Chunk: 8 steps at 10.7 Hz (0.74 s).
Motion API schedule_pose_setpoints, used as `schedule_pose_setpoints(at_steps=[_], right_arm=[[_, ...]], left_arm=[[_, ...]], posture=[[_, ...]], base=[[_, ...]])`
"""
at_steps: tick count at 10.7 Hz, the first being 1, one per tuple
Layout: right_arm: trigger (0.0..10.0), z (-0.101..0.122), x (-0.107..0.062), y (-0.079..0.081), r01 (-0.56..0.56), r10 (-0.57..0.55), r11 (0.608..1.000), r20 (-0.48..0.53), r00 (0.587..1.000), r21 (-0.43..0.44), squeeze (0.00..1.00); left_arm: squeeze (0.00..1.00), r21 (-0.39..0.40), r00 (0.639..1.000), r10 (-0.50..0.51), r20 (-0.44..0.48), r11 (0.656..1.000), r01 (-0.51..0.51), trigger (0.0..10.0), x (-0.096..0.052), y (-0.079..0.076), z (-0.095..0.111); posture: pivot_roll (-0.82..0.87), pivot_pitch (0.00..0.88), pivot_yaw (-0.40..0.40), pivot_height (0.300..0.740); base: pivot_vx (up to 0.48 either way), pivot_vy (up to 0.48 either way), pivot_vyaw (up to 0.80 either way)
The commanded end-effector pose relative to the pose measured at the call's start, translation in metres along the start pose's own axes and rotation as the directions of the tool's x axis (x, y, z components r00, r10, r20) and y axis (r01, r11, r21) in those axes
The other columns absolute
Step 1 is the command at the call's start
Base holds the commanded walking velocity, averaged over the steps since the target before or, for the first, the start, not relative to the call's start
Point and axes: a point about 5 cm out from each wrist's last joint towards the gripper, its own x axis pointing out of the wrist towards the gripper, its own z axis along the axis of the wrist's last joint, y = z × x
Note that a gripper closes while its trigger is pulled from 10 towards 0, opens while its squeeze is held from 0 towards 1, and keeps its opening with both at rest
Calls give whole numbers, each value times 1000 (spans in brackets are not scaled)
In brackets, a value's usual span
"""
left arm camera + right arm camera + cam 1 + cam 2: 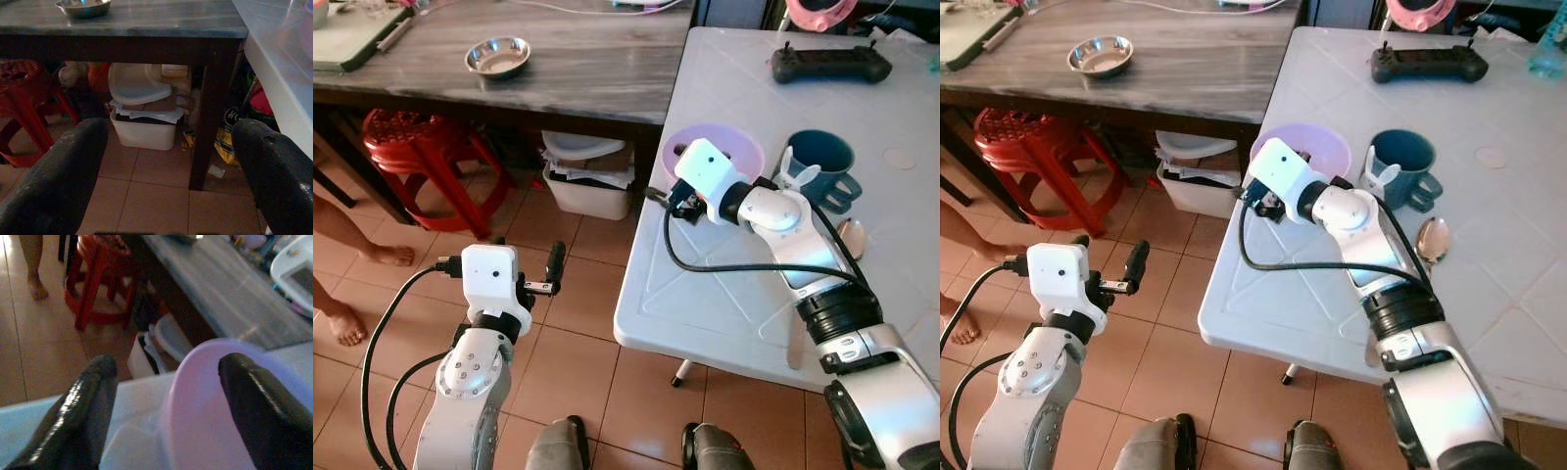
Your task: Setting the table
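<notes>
Right gripper (161, 406) is spread wide right at the near-left rim of the pink bowl (1327, 147), one finger over the bowl, the other outside it. Bowl sits at the white table's (1283, 304) left edge, teal mug (1402, 162) just right. Left gripper (166, 166) hangs wide over the floor.

There were two tables: one white table (744, 294) and one dark wooden table (578, 73). On them sat one purple bowl (744, 147), one teal mug (822, 162), one spoon (1432, 238), one steel bowl (497, 56) and one black controller (832, 66). One red stool (416, 147) stood below.
</notes>
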Motion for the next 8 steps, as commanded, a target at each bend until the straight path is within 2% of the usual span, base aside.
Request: schedule_pose_setpoints(at_steps=[1, 2, 4, 8], right_arm=[[0, -4, -2, 2, -37, 36, 999, -46, 998, -35, 0], [0, -6, -6, 3, -52, 47, 996, -68, 997, -73, 0], [0, -14, -11, 6, -87, 74, 992, -139, 988, -88, 0], [0, -20, -17, 4, -93, 67, 987, -188, 980, -130, 0]], left_arm=[[0, -7, 1000, -2, 1, 1000, 2, 10000, -3, 1, 3], [0, -10, 1000, -3, -2, 1000, 3, 10000, -3, 1, 2], [0, -15, 1000, -9, -7, 1000, 9, 10000, -2, 0, 1], [0, -20, 1000, -17, -16, 1000, 17, 10000, 0, -1, 0]], posture=[[44, 207, 94, 740], [42, 208, 94, 740], [33, 206, 93, 740], [33, 203, 89, 740]], base=[[0, 0, 0], [0, 0, 0], [0, 0, 0], [0, 0, 0]])
